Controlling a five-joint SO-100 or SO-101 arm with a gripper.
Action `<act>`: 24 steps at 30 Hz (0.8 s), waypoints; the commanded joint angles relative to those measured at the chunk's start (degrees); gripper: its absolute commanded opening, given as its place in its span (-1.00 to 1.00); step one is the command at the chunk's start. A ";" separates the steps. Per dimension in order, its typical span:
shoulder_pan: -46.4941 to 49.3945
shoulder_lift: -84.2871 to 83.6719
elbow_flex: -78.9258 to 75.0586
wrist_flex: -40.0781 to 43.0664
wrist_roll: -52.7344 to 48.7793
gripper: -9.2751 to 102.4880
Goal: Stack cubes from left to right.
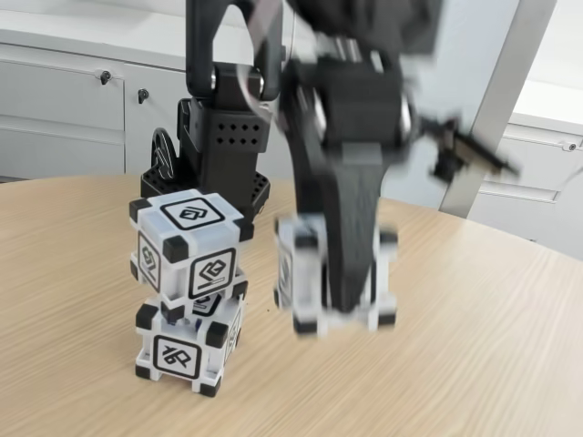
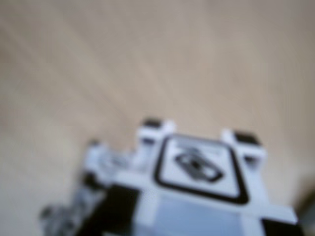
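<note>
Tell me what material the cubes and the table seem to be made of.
The cubes, such as the top stacked cube, look like hard plastic: smooth white faces, black corner blocks, slight gloss. The table looks like light wood or wood-look laminate, showing straight grain lines and a matte finish; which one, I cannot tell.

Cubes, white with black corners: 3. Two stacked toward table's left edge in fixed view: lower cube (image 1: 187,350), upper cube (image 1: 189,244), upper sitting skewed. Third cube (image 1: 305,273) alone, blurred, right of stack. Table (image 1: 474,364): 1.
</note>
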 commanded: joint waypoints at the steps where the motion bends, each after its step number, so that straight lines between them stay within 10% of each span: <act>1: 1.76 9.76 -1.49 0.09 -1.67 -0.39; 12: 1.05 12.39 -22.15 23.73 -2.55 -0.39; 24: 6.06 3.69 -28.04 22.76 -9.14 -0.39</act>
